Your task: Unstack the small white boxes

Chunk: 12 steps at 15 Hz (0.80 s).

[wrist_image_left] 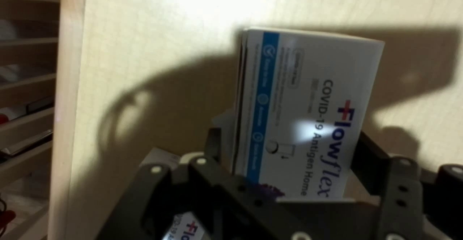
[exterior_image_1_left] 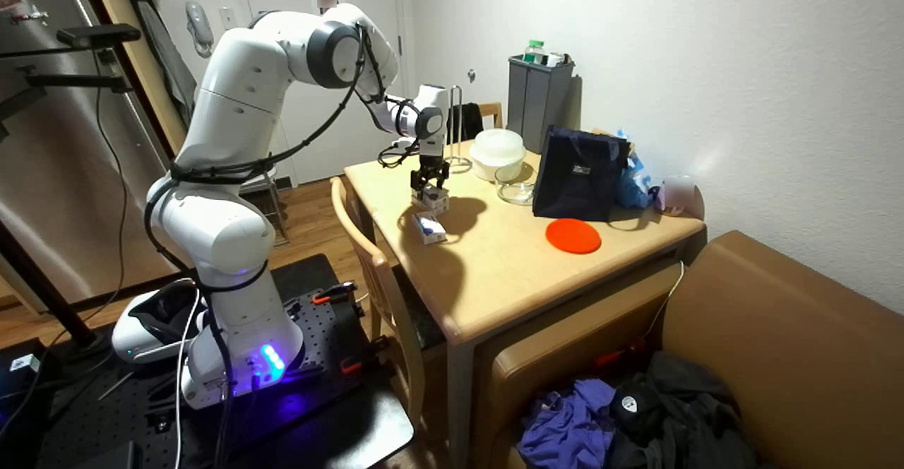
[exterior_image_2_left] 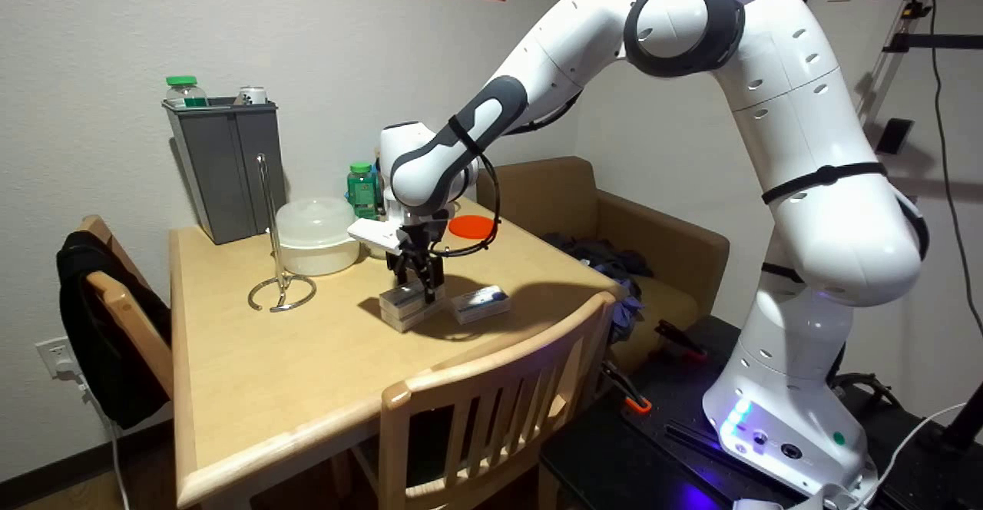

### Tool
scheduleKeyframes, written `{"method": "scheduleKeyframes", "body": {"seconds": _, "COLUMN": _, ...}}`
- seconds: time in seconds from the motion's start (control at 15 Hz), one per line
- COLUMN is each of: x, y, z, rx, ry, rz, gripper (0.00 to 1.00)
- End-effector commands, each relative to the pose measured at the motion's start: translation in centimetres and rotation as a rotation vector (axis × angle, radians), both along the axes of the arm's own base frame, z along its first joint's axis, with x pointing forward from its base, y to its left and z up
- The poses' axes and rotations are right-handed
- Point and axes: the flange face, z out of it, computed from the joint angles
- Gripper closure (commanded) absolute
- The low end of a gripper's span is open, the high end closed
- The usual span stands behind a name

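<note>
Two small white boxes are stacked on the table. The top box [exterior_image_1_left: 436, 198] also shows in an exterior view [exterior_image_2_left: 395, 301] and fills the middle of the wrist view [wrist_image_left: 300, 99], with Flowflex print on it. The lower box [exterior_image_2_left: 407, 321] is mostly hidden beneath it in the wrist view. A third white box [exterior_image_1_left: 429, 229] lies alone beside the stack, and it also shows in an exterior view [exterior_image_2_left: 481, 304] and partly in the wrist view [wrist_image_left: 188, 229]. My gripper [wrist_image_left: 287, 149] is open around the top box. Its right finger is close against the box; a gap shows at its left finger.
The wooden table [exterior_image_1_left: 494, 278] also holds a white rounded container [exterior_image_1_left: 498, 152], a glass bowl [exterior_image_1_left: 515, 190], a black bag [exterior_image_1_left: 580, 172], a red disc [exterior_image_1_left: 573, 236] and a metal stand [exterior_image_2_left: 280, 295]. A wooden chair [exterior_image_2_left: 491, 387] stands at the table edge near the boxes.
</note>
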Motion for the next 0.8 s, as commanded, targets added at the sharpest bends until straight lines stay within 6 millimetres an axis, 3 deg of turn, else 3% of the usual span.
{"method": "scheduleKeyframes", "body": {"seconds": 0.0, "x": 0.1, "y": -0.2, "z": 0.3, "rx": 0.015, "ry": -0.004, "rz": 0.014, "gripper": 0.30}}
{"method": "scheduleKeyframes", "body": {"seconds": 0.2, "x": 0.1, "y": -0.2, "z": 0.4, "rx": 0.016, "ry": -0.008, "rz": 0.014, "gripper": 0.39}}
{"method": "scheduleKeyframes", "body": {"seconds": 0.73, "x": -0.6, "y": -2.0, "z": 2.0, "rx": 0.020, "ry": -0.055, "rz": -0.023, "gripper": 0.33}}
